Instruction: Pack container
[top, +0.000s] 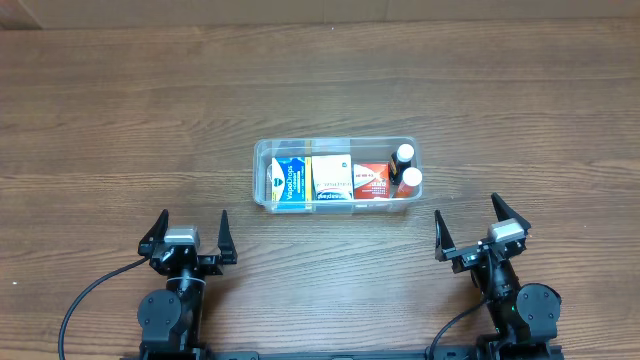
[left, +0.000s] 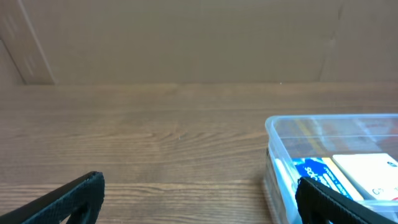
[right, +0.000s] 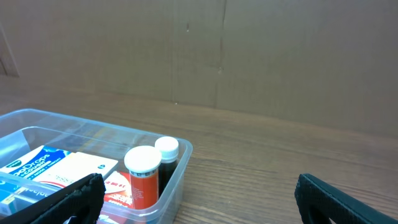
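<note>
The container (top: 300, 142) stands on the table (top: 120, 120), farther out than both grippers and between them. The left gripper (top: 192, 216) and right gripper (top: 467, 208) are spread apart and empty, not touching it.

The container (top: 335, 142) sits upright and open-topped near the middle of the desk (top: 120, 120), its long sides parallel to the front edge. It is clear plastic with rounded corners and a thick rim. It holds small boxes (top: 331, 178), with two white-capped bottles (top: 410, 181) at the end toward the right edge.
</note>
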